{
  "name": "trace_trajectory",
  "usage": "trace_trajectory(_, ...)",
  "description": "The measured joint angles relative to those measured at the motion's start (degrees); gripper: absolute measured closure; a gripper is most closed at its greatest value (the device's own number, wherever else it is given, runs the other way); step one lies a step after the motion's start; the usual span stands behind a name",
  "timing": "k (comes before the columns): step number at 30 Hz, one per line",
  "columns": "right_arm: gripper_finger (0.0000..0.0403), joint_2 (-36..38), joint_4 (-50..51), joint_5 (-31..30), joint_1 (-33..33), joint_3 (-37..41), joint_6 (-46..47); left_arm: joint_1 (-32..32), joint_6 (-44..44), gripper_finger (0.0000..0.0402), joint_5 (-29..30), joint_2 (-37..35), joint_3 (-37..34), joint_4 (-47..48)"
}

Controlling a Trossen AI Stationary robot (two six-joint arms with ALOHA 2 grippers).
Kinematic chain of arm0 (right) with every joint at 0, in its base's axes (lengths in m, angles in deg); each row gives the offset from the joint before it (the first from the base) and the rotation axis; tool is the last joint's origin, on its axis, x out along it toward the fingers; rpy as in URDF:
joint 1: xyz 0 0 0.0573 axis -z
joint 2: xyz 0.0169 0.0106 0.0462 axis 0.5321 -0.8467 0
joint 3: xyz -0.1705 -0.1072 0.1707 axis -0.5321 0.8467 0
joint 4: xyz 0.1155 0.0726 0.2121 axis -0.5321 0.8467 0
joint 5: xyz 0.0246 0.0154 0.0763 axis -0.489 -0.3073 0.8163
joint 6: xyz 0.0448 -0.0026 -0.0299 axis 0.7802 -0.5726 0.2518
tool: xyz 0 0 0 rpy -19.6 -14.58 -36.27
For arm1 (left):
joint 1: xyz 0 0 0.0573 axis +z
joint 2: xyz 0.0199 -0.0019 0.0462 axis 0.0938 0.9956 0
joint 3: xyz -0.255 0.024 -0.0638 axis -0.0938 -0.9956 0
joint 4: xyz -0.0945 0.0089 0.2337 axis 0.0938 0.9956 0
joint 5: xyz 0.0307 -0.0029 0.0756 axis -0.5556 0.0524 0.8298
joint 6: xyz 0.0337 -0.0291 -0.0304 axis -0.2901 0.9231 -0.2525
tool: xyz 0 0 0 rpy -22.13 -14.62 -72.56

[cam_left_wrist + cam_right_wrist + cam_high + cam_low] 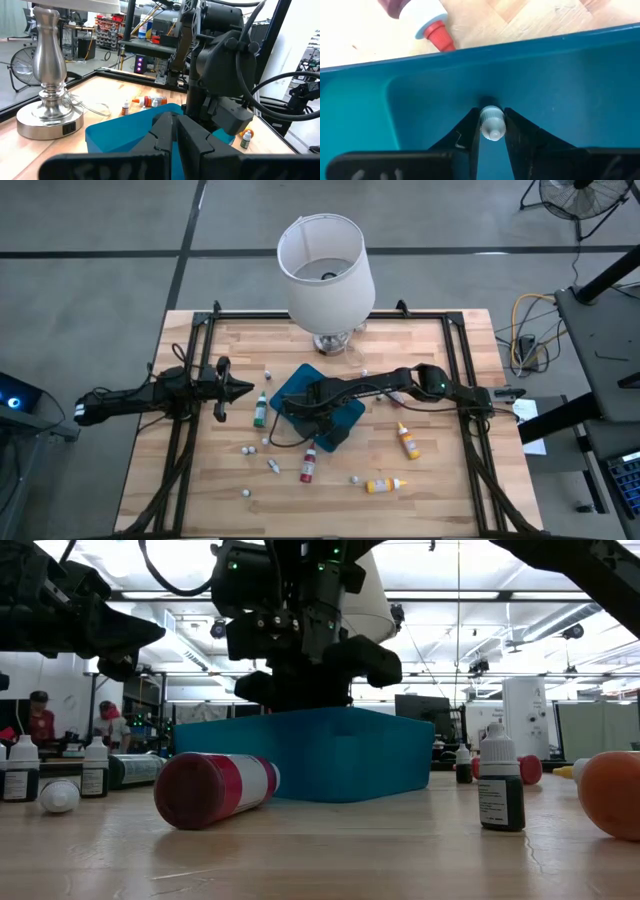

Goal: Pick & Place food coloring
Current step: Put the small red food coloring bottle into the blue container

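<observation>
1. the right gripper (pixel 492 131) hangs inside the teal tray (pixel 345 415) at mid-bench, its fingers (pixel 520 135) grasping a small bottle (pixel 492 124) by its pale cap.
2. risk, as i judge it: the hold is only on the narrow cap, so the bottle could twist, or fall off-centre and bounce against the tray wall.
3. the tray floor seen around the fingers looks bare; the rest is hidden.
4. other food coloring lies loose on the bench: a green bottle (pixel 260 410) left of the tray, a red bottle (pixel 307 465) near it, orange bottles (pixel 408 442) to the right.
5. the left gripper (pixel 228 388) waits at left, fingers clenched.
</observation>
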Motion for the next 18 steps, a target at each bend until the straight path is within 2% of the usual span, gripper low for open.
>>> trace_trajectory(9,0.0333,0.0,-0.2,0.0,0.0,0.0,0.0,0.0,0.0,0.0402,0.0,0.0,0.0,0.0)
trace_trajectory(18,0.0297,0.0,-0.3,0.0,0.0,0.1,1.3,0.0,0.0,0.0402,0.0,0.0,0.0,0.0)
